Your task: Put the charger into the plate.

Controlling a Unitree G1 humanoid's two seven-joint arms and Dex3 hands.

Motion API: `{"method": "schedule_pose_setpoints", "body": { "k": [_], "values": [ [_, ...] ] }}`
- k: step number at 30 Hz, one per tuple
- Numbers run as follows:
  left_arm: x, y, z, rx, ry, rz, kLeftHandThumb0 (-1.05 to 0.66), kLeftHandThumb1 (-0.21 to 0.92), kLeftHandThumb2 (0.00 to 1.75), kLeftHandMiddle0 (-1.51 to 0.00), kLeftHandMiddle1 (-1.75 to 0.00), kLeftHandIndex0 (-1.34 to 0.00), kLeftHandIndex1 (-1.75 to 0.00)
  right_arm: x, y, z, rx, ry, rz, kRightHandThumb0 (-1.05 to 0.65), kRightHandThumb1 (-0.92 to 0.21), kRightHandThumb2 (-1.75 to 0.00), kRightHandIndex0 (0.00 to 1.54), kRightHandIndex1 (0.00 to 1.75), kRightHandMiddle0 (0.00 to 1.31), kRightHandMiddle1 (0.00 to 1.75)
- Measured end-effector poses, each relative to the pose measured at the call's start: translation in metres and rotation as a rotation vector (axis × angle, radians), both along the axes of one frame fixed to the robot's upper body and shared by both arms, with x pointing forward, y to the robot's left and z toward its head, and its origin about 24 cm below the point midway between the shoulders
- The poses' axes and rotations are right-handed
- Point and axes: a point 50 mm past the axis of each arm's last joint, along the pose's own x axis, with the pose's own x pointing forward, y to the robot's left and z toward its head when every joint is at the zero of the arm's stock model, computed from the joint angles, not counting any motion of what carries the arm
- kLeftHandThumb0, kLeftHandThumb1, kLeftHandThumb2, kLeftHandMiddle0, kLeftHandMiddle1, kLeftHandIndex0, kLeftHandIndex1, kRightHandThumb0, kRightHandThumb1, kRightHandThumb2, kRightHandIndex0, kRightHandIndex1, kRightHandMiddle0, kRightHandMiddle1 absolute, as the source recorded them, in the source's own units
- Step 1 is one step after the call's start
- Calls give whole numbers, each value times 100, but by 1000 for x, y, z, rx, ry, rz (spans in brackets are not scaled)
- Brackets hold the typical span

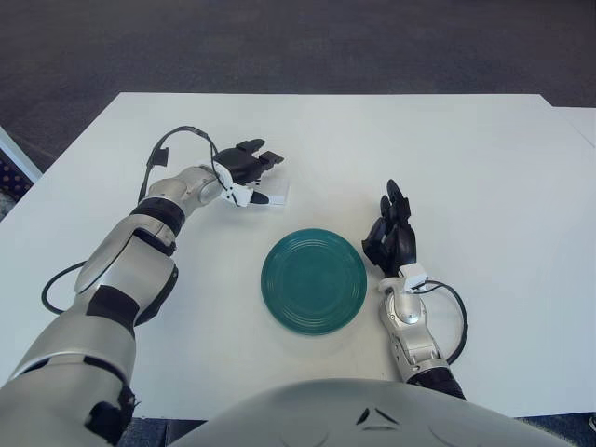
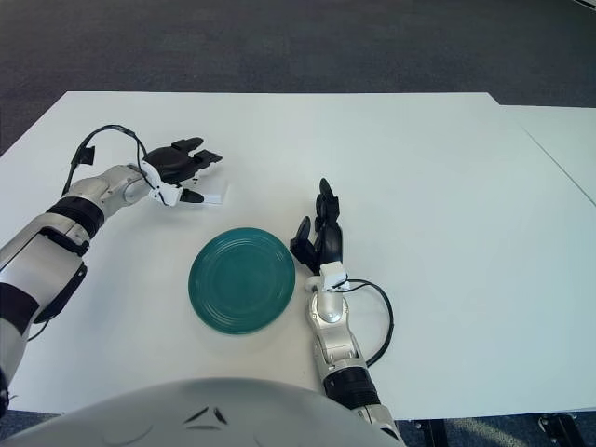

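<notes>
White table held the green plate; beyond its far-left rim your left hand hovered spread-fingered over the white charger, unclamped, so you needed both sides pinched squarely before lifting, while the right hand idled open just right of the plate.

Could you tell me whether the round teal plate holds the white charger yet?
Not yet. The round teal plate is bare; the white charger lies on the table under the left hand.

A white worktop fills most of both views, its far edge running straight across the upper part. Beyond it lies dark grey carpeted floor. At the right, a second white surface sits just beside the worktop, a thin seam between them.
</notes>
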Motion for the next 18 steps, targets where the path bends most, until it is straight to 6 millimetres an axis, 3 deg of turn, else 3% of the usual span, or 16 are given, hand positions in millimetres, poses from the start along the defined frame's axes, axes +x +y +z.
{"method": "schedule_pose_setpoints", "body": {
  "k": [18],
  "values": [
    [-1, 0, -4, 15, 73, 20, -105, 92, 73, -2, 0, 0, -63, 0, 1, -2, -5, 23, 9, -91, -92, -98, 6, 0, 0, 17]
  ]
}}
